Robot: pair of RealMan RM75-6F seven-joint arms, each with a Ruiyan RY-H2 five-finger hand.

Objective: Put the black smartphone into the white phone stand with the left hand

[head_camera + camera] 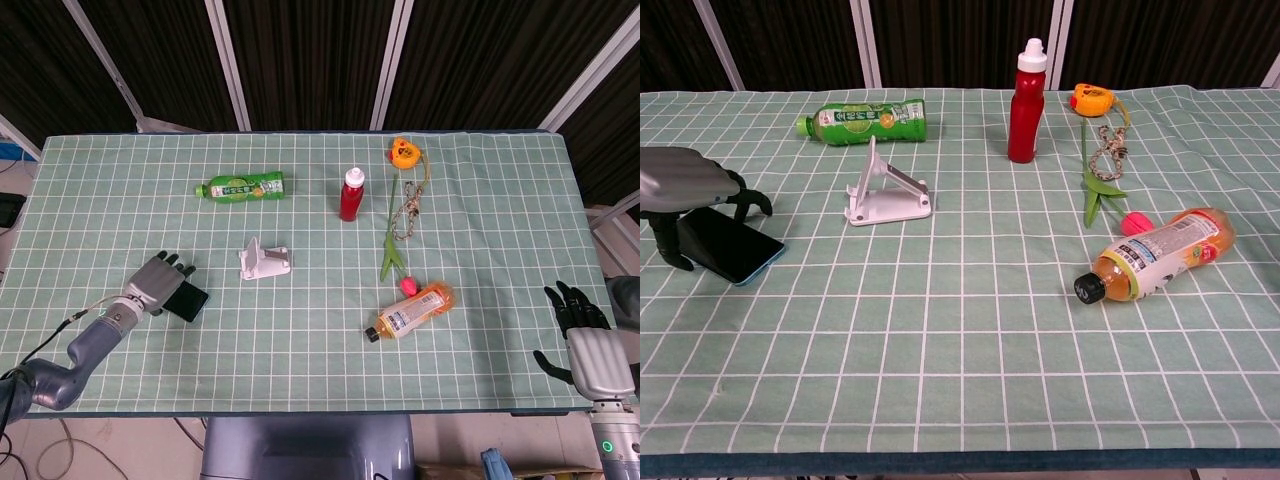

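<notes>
At the table's left edge the left hand (685, 180) arches over the black smartphone (728, 244), fingers curled down around its near end, though a firm grip cannot be told. To its right stands the empty white phone stand (885, 191). Far right, the right hand (577, 318) hangs off the table (300, 330), fingers spread, holding nothing.

On the bench (300, 360) lie three bottles — one green (242, 186), one red (351, 194), one amber (411, 311) — plus one black smartphone (732, 245), one white phone stand (264, 261), one artificial tulip (392, 240) and one orange tape measure (404, 151).
</notes>
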